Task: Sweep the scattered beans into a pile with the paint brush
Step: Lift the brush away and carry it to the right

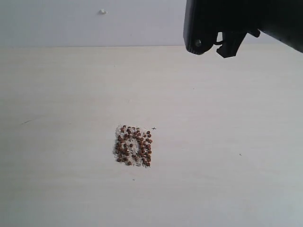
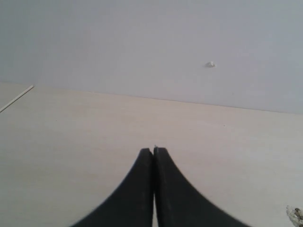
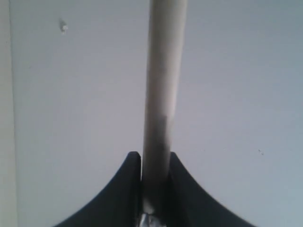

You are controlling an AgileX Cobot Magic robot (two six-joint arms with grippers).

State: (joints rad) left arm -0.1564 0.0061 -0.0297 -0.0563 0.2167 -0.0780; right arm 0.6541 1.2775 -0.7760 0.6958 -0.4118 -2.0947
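Looks about finished, with beans (image 1: 132, 145) packed in one tight patch mid-bench (image 1: 57, 94), brush (image 3: 163, 85) clamped by its handle in right fingers (image 3: 155, 158) well apart from them, left fingers (image 2: 153, 151) pressed together on nothing.

The table (image 1: 57, 94) looks like pale wood with a fine grain, matt and smooth. The wall (image 1: 71, 23) is plain and matt. The beans (image 1: 124, 142) are reddish-brown, with dull white grains (image 1: 135, 147) between them. The paint brush (image 3: 163, 71) has a smooth pale wooden handle and a shiny silver metal ferrule (image 3: 147, 220). The left gripper (image 2: 153, 151) and the right gripper (image 3: 154, 155) look like black matt plastic, the arm housing (image 1: 208, 23) slightly glossy
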